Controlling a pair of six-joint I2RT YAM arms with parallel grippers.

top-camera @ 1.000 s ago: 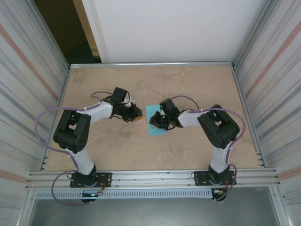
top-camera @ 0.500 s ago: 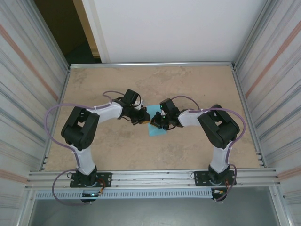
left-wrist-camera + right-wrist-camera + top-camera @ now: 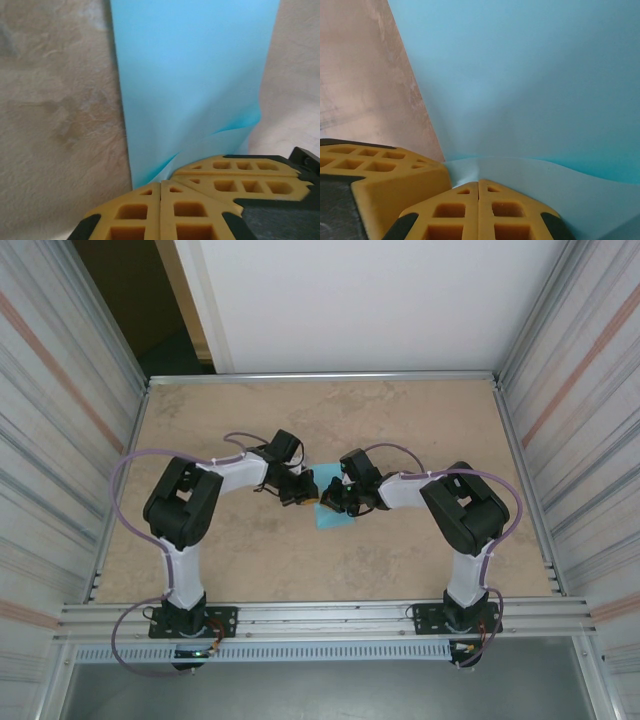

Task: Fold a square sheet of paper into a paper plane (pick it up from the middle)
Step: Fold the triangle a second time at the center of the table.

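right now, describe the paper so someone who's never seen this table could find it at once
Start at the tan table, then go to its middle, where the left hand and the right hand meet. The sheet of paper lies there, pinched at one edge by both closed hands. It is thin, plain and light blue, the one blue thing on the table.
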